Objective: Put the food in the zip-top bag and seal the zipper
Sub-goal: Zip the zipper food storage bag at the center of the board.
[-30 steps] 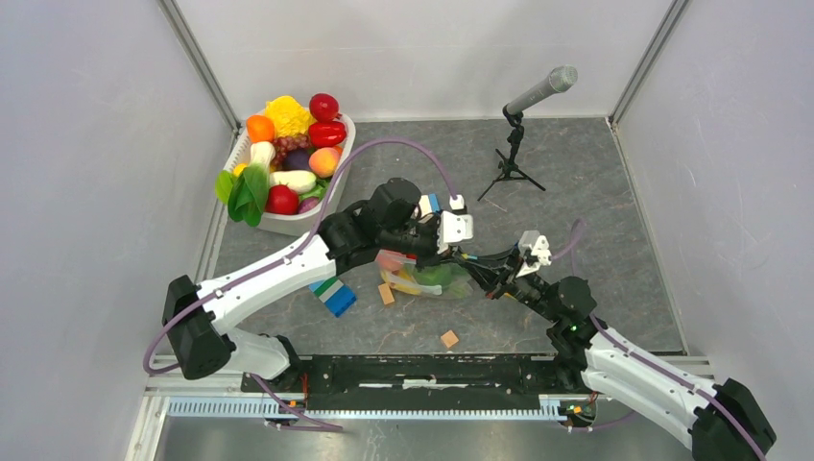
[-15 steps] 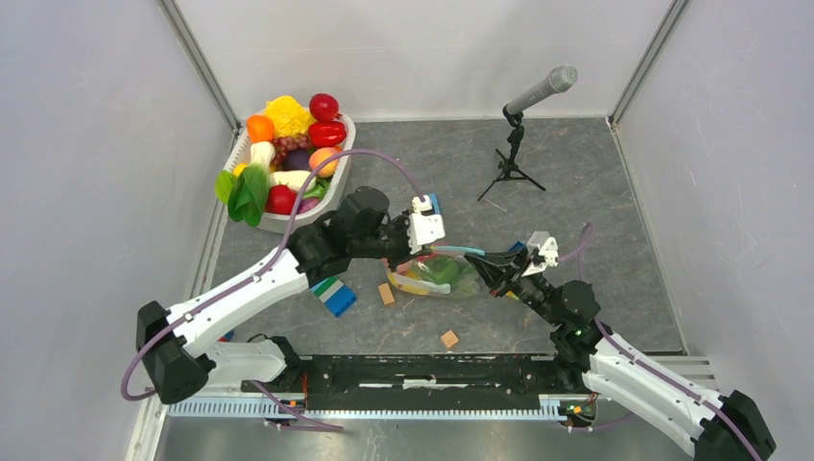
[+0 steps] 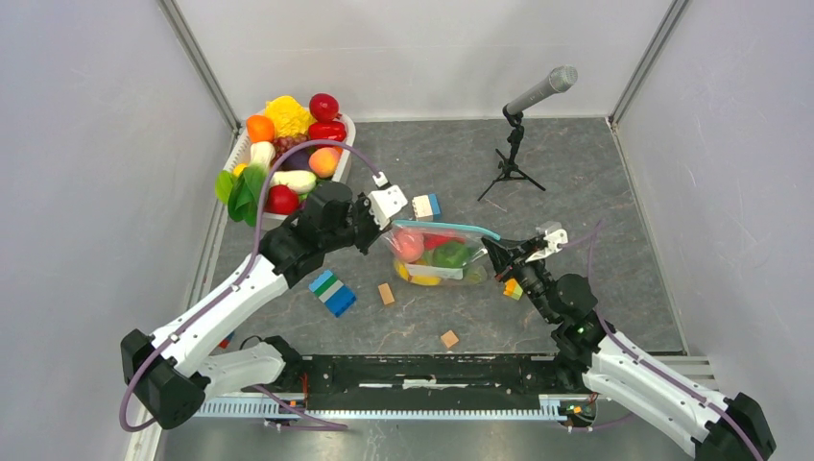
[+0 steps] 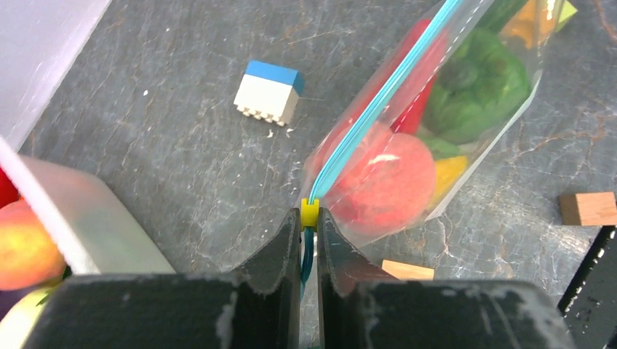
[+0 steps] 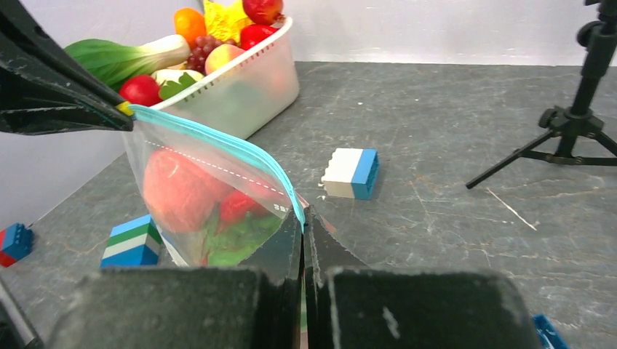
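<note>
While the left hand point(image 4: 308, 217) is clamped on one end of the zipper point(image 3: 446, 227), the zip-top bag point(image 3: 453, 273), food point(image 3: 411, 245) inside, is held stretched over the worktop point(image 3: 614, 192), its other corner pinched by the fully closed right hand point(image 5: 303, 215).

Microphone point(image 3: 542, 88) on tripod point(image 3: 512, 168), white tub point(image 5: 255, 91), coloured building blocks point(image 3: 332, 293), tan wooden cubes point(image 3: 448, 338).

Mottled grey floor point(image 3: 595, 192), plain pale walls point(image 3: 86, 144)

Left pincer point(image 4: 308, 218) clamps zipper point(image 4: 383, 102) end; food point(image 4: 385, 182) inside zip-top bag point(image 4: 466, 163).
</note>
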Controlling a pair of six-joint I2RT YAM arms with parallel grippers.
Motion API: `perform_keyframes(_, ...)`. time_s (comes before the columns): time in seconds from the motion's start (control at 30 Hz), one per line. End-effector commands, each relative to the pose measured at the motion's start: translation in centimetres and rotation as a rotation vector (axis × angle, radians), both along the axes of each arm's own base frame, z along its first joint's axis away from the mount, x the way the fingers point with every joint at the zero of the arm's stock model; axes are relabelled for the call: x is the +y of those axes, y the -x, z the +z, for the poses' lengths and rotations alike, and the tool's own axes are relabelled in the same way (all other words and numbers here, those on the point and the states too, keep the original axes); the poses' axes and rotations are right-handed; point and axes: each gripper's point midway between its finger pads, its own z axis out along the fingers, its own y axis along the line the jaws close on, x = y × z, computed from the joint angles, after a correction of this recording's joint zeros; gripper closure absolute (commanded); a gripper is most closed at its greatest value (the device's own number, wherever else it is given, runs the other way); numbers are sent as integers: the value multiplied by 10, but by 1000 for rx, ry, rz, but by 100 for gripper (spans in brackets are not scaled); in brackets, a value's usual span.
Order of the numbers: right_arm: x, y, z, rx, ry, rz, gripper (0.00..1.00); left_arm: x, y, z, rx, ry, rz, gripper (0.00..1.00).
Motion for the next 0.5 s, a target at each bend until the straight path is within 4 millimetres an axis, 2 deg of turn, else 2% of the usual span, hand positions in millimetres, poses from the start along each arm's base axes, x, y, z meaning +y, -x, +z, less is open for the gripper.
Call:
perform_keyframes(0.0, -32, -20, 21, -16, -15, -202, 100, 37, -20, 6, -41, -29, 213, 98)
perform_keyframes(0.33, -37, -28, 33, -26, -26, -249, 100, 62, -32, 18, -110, -18, 373, 96)
perform_keyframes(0.37, -37, -29, 35, -29, -25, -250, 100, 61, -32, 19, -113, -7, 379, 93)
perform_keyframes(0.4, -35, -30, 37, -37, -27, -242, 100, 61, -32, 20, -114, 9, 381, 85)
perform_keyframes(0.47, -28, -31, 45, -54, -19, -208, 100, 57, -31, 24, -119, 48, 372, 62)
